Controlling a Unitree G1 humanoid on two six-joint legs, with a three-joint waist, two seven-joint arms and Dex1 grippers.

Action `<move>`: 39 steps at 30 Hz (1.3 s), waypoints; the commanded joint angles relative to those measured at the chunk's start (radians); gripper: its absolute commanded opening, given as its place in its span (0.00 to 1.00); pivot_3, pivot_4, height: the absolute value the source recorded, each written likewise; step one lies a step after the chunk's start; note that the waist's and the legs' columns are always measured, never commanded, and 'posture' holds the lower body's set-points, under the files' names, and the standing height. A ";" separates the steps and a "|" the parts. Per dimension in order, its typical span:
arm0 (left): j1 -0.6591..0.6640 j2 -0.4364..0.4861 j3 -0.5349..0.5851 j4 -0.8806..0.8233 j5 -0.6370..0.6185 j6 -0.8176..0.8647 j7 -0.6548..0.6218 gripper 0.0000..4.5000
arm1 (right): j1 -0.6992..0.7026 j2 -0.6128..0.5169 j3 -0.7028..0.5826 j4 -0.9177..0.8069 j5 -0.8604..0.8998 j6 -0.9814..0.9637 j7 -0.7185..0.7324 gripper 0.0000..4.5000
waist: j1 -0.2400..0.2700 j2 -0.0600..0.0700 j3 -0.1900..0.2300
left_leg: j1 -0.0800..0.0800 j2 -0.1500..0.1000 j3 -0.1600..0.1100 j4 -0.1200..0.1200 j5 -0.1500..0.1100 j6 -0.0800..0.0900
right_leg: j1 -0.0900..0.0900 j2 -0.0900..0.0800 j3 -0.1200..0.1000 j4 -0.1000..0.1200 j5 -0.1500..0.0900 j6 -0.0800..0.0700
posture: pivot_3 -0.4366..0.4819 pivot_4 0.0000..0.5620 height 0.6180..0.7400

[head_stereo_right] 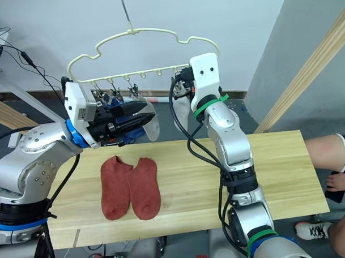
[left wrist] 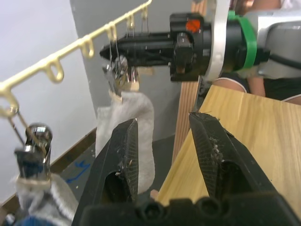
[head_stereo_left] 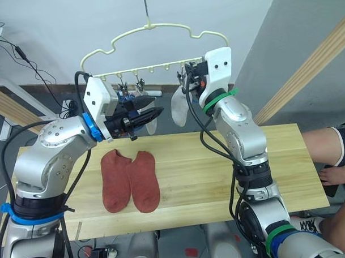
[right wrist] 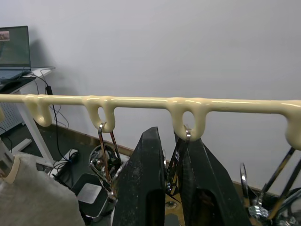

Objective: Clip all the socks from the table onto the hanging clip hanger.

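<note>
Two rust-red socks [head_stereo_left: 115,179] [head_stereo_left: 145,180] lie side by side on the pale wooden table [head_stereo_left: 216,164]. The cream clip hanger [head_stereo_left: 158,38] hangs above the table's far edge. A light grey sock [head_stereo_left: 179,106] is clipped to it, and another grey sock [head_stereo_left: 151,125] hangs behind my left gripper. Some blue fabric [head_stereo_left: 124,96] also shows there. My left gripper [head_stereo_left: 156,112] floats open and empty just under the clips, its fingers [left wrist: 124,146] apart. My right gripper [head_stereo_left: 184,78] is up at the bar, its fingers [right wrist: 146,179] closed on a metal clip [right wrist: 176,155] beside the grey sock.
A person's leg [head_stereo_left: 330,146] shows past the table's right end. A slanted wooden beam [head_stereo_left: 310,71] stands behind on the right. Cables [head_stereo_left: 27,61] and a small table with a laptop [right wrist: 11,52] sit at the left by the wall.
</note>
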 commanded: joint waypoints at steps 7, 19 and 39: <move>0.260 -0.194 -0.157 -0.119 0.280 -0.007 0.369 0.68 | -0.032 0.000 -0.019 -0.007 0.026 -0.032 0.010 0.02 | -0.001 0.000 0.000 | 0.000 0.000 0.001 0.000 0.000 0.000 | 0.000 0.000 0.001 0.000 0.000 0.000 | 0.37 0.66 1.00; 0.554 -0.400 -0.223 -0.063 0.474 -0.065 0.581 0.88 | -0.027 -0.010 -0.017 -0.020 0.033 -0.011 0.023 0.02 | 0.002 0.000 0.000 | 0.000 0.000 0.001 0.000 -0.002 0.004 | 0.000 0.000 0.001 0.001 0.001 -0.001 | 0.35 0.68 1.00; 0.434 -0.390 -0.185 0.230 0.515 -0.093 0.493 0.55 | -0.017 0.002 -0.008 -0.039 0.037 0.014 0.034 0.02 | 0.001 0.000 0.000 | 0.001 0.000 0.001 0.000 -0.002 0.005 | 0.000 0.000 0.001 0.001 0.001 -0.001 | 0.34 0.68 1.00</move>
